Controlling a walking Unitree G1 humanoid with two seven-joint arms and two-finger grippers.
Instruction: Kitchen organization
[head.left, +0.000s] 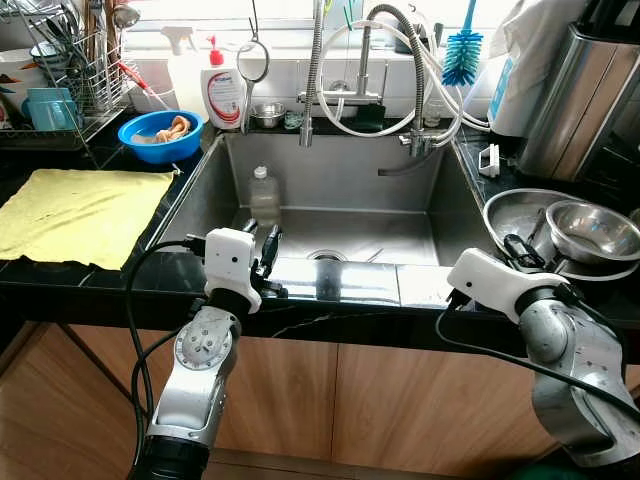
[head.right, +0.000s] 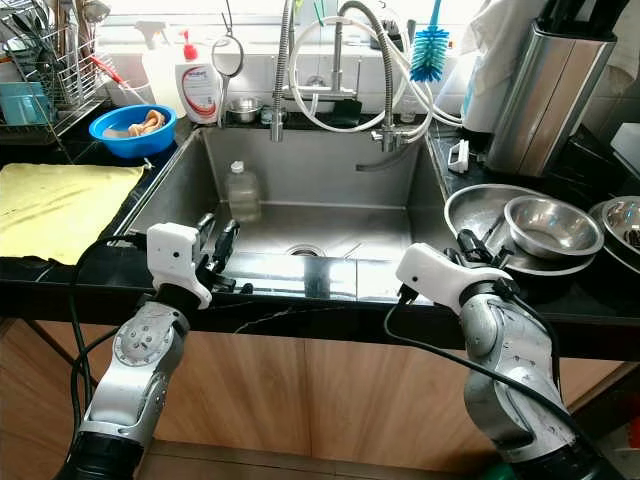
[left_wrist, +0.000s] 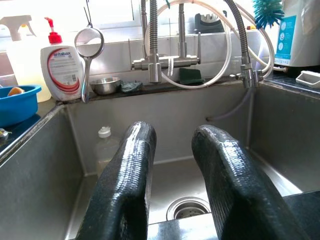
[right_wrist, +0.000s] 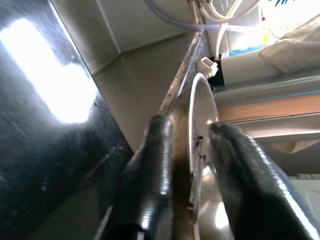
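A clear plastic bottle (head.left: 263, 195) stands in the steel sink (head.left: 400, 180) by its left wall. My left gripper (head.left: 262, 237) rests at the sink's front edge, pointing into the basin; it is open, with nothing between its fingers (left_wrist: 130, 170). On the right counter a wide steel bowl (head.left: 510, 205) holds a smaller steel bowl (head.left: 592, 230). My right gripper (head.left: 522, 250) is at the wide bowl's near rim. It is open, and the rim (right_wrist: 192, 115) runs through the gap between its fingers.
A yellow cloth (head.left: 80, 215) lies on the left counter, behind it a blue bowl (head.left: 160, 135) with food and a dish rack (head.left: 70, 70). A soap bottle (head.left: 222, 90), faucet hoses (head.left: 315, 70) and a blue brush (head.left: 462, 50) line the back. A steel canister (head.left: 570, 100) stands far right.
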